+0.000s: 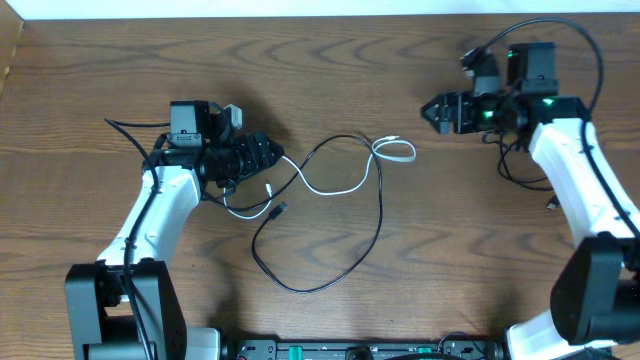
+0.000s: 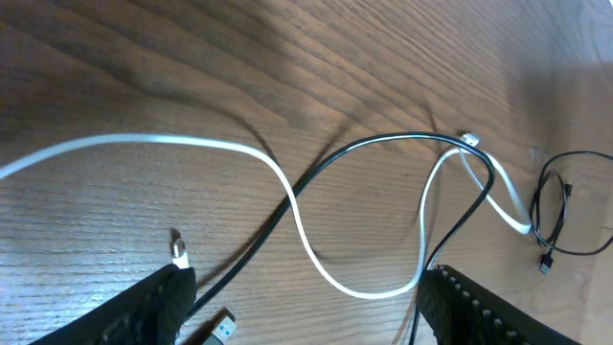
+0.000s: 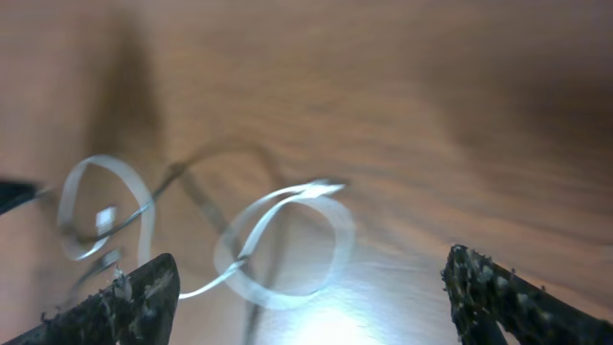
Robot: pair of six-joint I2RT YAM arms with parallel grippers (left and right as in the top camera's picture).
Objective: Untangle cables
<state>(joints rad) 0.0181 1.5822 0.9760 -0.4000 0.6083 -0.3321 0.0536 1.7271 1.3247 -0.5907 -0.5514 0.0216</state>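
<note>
1. Fingers of the left gripper stand wide apart, released, grasping nothing; white cable and black cable cross on the table just ahead of them.
2. Right gripper fingers are spread too, empty; a blurred white loop lies on the wood before them.
3. Seen from overhead, the white cable snakes from beside the left gripper to a small loop near the table's middle; the black cable sweeps a large loop, crossing the white one at least twice.
</note>
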